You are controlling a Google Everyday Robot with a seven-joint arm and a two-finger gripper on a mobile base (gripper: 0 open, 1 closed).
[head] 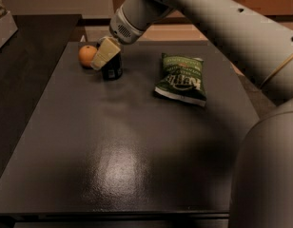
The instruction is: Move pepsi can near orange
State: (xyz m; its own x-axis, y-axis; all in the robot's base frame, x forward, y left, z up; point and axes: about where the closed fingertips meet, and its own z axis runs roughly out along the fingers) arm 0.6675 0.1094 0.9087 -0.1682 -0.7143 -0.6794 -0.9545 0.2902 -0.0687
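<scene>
The pepsi can (113,70), dark with its top hidden, stands upright on the dark table (127,141) at the far left. The orange (87,55) sits just left of it, a small gap away. My gripper (107,55) comes down from the upper right and is at the can's upper part, between the can and the orange, covering the can's top. Its pale pad lies against the can's upper left side.
A green crisp bag (180,79) lies flat to the right of the can. My arm (222,27) spans the upper right and its base fills the right edge. A lower dark surface (23,80) lies left of the table.
</scene>
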